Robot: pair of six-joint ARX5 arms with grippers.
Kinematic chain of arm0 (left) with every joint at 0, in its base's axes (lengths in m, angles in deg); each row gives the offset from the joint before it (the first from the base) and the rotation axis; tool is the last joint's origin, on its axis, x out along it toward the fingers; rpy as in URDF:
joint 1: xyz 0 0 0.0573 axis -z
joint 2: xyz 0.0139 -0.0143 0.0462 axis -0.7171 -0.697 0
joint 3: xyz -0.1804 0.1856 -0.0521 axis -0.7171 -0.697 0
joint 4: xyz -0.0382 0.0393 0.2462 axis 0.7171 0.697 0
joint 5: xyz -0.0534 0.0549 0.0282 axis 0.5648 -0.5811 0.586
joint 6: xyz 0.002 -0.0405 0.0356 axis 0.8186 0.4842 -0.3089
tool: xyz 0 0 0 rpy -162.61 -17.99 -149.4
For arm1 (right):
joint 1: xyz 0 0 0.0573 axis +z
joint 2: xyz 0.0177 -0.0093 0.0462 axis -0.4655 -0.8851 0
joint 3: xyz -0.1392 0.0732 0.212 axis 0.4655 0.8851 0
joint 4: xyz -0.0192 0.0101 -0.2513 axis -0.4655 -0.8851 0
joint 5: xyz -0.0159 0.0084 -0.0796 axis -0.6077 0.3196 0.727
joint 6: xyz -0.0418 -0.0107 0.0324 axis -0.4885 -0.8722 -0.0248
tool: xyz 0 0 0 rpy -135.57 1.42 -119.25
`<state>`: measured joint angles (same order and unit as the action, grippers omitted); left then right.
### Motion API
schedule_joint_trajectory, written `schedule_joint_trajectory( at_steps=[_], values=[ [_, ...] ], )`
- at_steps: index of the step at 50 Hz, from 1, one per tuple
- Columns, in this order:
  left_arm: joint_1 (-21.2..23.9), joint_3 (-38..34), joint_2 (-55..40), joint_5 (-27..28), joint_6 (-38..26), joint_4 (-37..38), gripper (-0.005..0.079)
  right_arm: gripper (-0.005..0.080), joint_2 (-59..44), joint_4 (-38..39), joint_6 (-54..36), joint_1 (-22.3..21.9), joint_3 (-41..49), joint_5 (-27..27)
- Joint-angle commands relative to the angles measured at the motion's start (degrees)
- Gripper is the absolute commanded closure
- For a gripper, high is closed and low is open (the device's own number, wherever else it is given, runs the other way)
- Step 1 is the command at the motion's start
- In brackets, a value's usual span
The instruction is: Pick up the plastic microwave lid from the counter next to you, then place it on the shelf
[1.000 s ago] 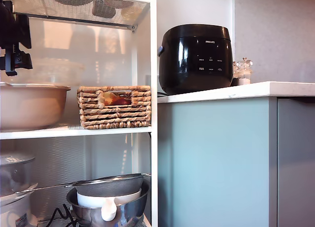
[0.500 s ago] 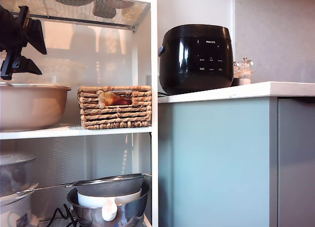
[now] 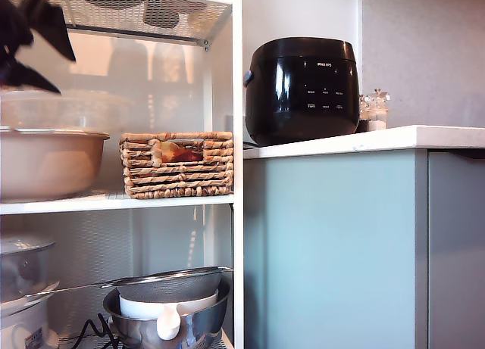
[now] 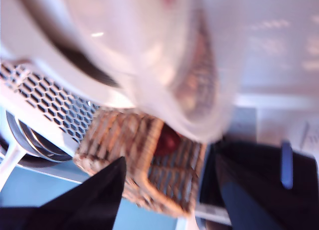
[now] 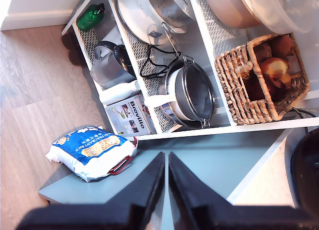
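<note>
Exterior view: my first gripper (image 3: 30,42) is in the upper left of the frame, dark and motion-blurred, its fingers spread apart with nothing between them. Just below it the plastic microwave lid (image 3: 64,109) sits rim-down on the beige bowl (image 3: 49,161), which stands on the shelf (image 3: 151,202) of the white rack. A wicker basket (image 3: 176,164) stands on the same board, to the bowl's right in this view. On the lower level, a steel mesh strainer (image 3: 170,283) rests over a metal bowl (image 3: 163,322). Right of the rack, a black rice cooker (image 3: 301,88) stands on the counter (image 3: 394,138).

First wrist view: heavily blurred. The clear lid (image 4: 164,55) fills the upper frame; the basket (image 4: 139,162) shows beyond the dark fingers (image 4: 89,197), which stand wide apart.

Second wrist view: my second gripper (image 5: 167,190) is at lower centre, fingers together with only a thin slit between them, holding nothing. It hangs over the counter's edge (image 5: 259,170). A blue and white bag (image 5: 92,150) lies on the wooden floor.
</note>
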<state>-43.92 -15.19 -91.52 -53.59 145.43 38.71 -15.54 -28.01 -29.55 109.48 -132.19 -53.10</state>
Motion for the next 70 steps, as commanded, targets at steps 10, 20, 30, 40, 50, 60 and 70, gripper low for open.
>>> schedule_joint_trajectory(
  at_steps=[10, 20, 30, 40, 50, 60, 70],
  values=[
    [1.07, 0.5, 4.85, 3.85, -15.93, 9.29, 0.0394, 0.0765, -0.2, 2.01, 11.43, -2.36, 0.17, -0.24],
    [3.3, 0.5, 10.12, 7.04, -29.97, 13.77, 0.0768, 0.0765, -0.2, 1.73, 19.78, -10.54, 0.17, -0.31],
    [7.45, 0.5, 15.63, 5.42, -42.71, 17.18, 0.0763, 0.0765, -0.2, 6.34, 21.79, -26.14, 0.17, -7.91],
    [11.78, 0.5, 19.98, 0.66, -52.74, 20.28, 0.0763, 0.0765, -0.2, 16.11, 23.08, -42.45, 0.17, -15.91],
    [14.05, 0.48, 21.79, -5.11, -57.29, 23.5, 0.0763, 0.0765, -0.2, 21.22, 23.08, -57.53, 0.2, -20.9],
    [14.05, 0.33, 22.14, -7.45, -60.06, 23.96, 0.0763, 0.0765, -0.2, 22.69, 22.67, -70.12, 0.22, -25.22],
    [14.03, -0.52, 22.53, -9.16, -60.87, 22.88, 0.0764, 0.0765, -0.13, 24.22, 22.25, -80.89, 0.92, -32.48]
  ],
)
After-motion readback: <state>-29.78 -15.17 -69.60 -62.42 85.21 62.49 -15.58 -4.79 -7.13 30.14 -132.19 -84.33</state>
